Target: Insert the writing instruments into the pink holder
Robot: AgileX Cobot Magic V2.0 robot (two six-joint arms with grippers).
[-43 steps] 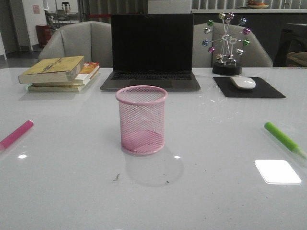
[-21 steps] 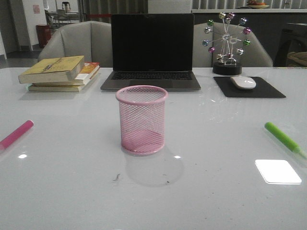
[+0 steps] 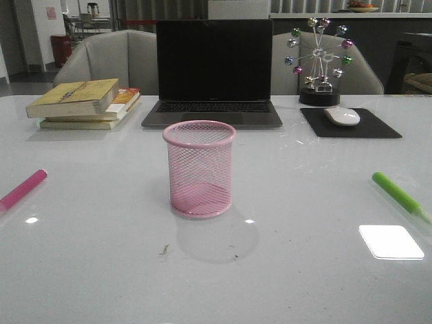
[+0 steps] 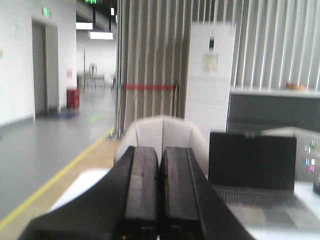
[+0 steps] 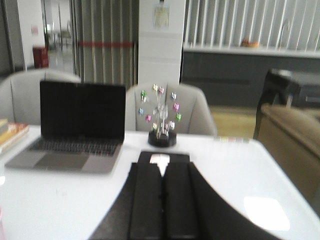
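Observation:
The pink wire-mesh holder (image 3: 199, 169) stands upright and empty at the table's middle. A magenta marker (image 3: 22, 189) lies at the far left edge, and a lime green marker (image 3: 400, 194) with a whitish tip lies at the far right. Neither arm shows in the front view. The left gripper (image 4: 161, 152) is shut with its black fingers pressed together on nothing, looking over the table toward the laptop. The right gripper (image 5: 163, 167) is shut and empty too, pointing at the mouse pad. Both markers are out of the wrist views.
Behind the holder sits an open laptop (image 3: 213, 74). A stack of books (image 3: 84, 102) lies back left. A white mouse (image 3: 342, 116) rests on a black pad (image 3: 349, 123) back right, with a ferris-wheel ornament (image 3: 318, 61) behind it. Grey chairs stand beyond the table.

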